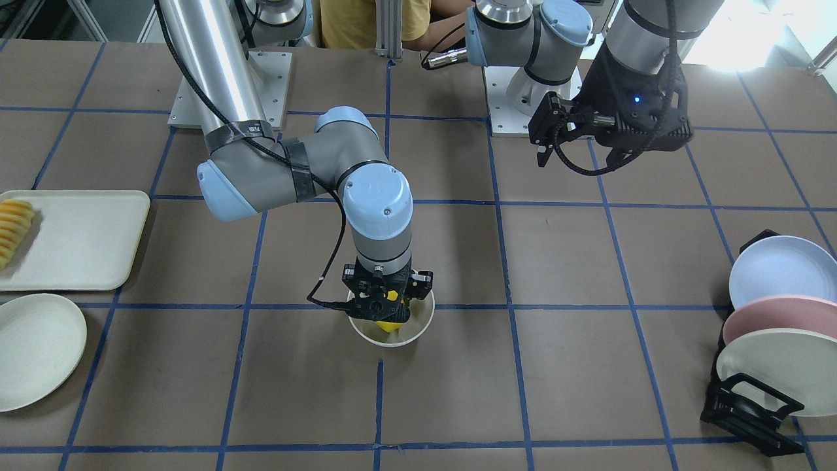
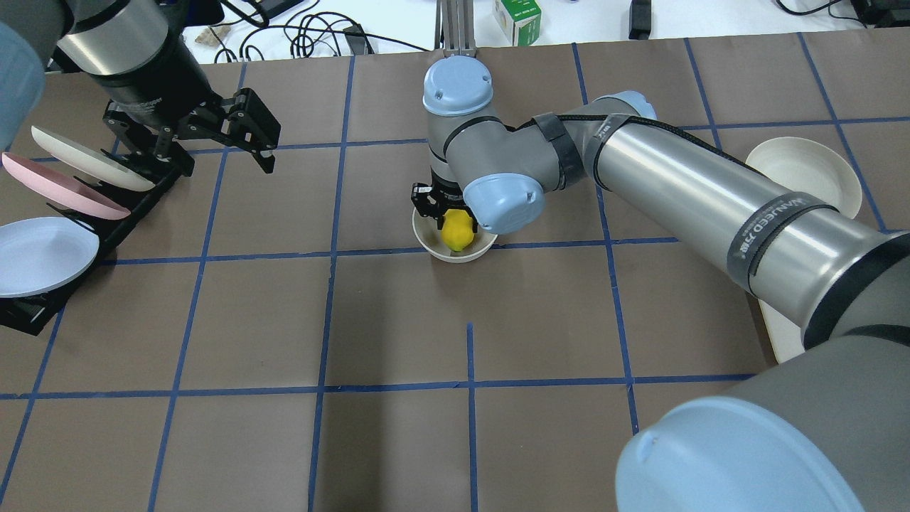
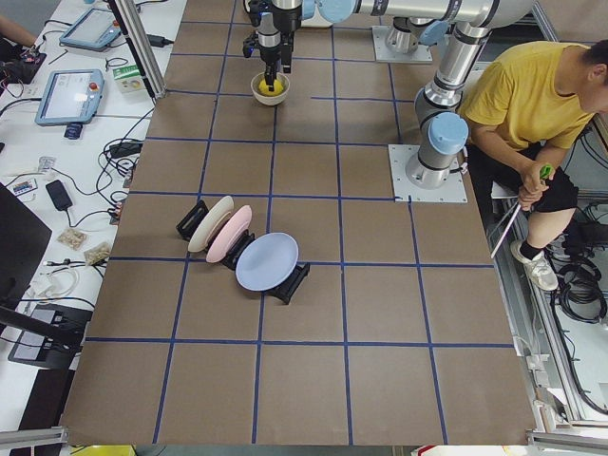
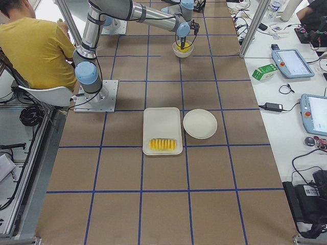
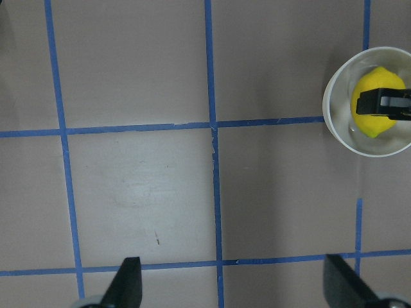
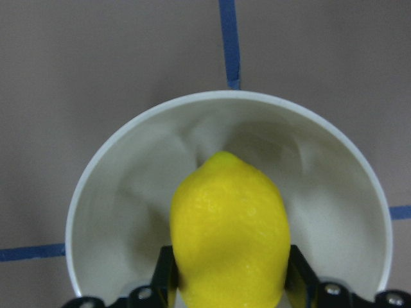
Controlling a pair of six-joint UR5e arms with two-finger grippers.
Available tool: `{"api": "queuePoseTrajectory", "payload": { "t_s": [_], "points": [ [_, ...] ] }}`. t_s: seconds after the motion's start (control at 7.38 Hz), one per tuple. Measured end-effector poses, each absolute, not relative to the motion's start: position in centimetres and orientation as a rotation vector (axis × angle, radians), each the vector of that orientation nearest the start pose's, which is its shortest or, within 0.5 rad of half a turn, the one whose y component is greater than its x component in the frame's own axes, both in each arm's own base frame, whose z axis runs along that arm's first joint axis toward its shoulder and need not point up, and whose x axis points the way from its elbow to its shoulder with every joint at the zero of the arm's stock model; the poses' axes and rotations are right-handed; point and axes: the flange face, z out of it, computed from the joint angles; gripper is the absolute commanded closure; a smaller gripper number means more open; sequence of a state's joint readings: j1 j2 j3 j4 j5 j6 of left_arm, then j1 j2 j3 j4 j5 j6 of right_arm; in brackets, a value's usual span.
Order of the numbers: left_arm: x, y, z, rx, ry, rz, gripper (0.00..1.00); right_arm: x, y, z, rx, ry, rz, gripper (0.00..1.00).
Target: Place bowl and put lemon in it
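Observation:
The off-white bowl stands on the brown table near its middle; it also shows in the overhead view and the left wrist view. My right gripper points straight down into the bowl and is shut on the yellow lemon. In the right wrist view the lemon sits between the two fingers, low inside the bowl. My left gripper is open and empty, held high near the plate rack, well away from the bowl.
A black rack with several pastel plates stands at the table's end on my left side. A cream tray with a bread roll and a flat plate lie on my right side. A person in yellow sits behind the arm bases.

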State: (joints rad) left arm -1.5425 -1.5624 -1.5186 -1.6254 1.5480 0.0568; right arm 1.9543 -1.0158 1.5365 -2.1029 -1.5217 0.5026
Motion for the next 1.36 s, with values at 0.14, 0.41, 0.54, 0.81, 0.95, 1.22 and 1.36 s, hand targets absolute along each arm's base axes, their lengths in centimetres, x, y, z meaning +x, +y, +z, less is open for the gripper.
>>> {"api": "queuePoseTrajectory", "payload": {
  "t_s": [0.14, 0.41, 0.54, 0.81, 0.95, 1.22, 1.36],
  "points": [
    [-12.1, -49.1, 51.5, 0.047, 3.164, -0.021, 0.00, 37.7, -56.6, 22.4, 0.183, 3.088, 0.020, 0.27],
    [-12.1, -49.1, 51.8, 0.048, 3.163, -0.030, 0.00, 37.7, -56.8, 21.9, 0.195, 3.094, 0.009, 0.00],
    [-12.1, -49.1, 51.9, 0.044, 3.162, -0.030, 0.00, 37.7, -56.8, 22.1, 0.199, 3.096, 0.003, 0.00],
    [-11.9, -48.7, 52.2, 0.030, 3.137, -0.025, 0.00, 37.4, -56.8, 24.8, 0.203, 3.085, -0.045, 0.00],
    [-11.7, -48.6, 52.3, 0.024, 3.132, -0.025, 0.00, 36.6, -56.6, 27.8, 0.210, 3.075, -0.085, 0.00],
    [-11.5, -48.7, 52.2, 0.017, 3.133, -0.024, 0.00, 31.5, -56.9, 33.7, 0.239, 3.086, -0.118, 0.00],
    [-11.5, -48.7, 52.1, 0.018, 3.131, -0.022, 0.00, 27.5, -57.0, 36.8, 0.243, 3.098, -0.109, 0.00]
  ]
}}
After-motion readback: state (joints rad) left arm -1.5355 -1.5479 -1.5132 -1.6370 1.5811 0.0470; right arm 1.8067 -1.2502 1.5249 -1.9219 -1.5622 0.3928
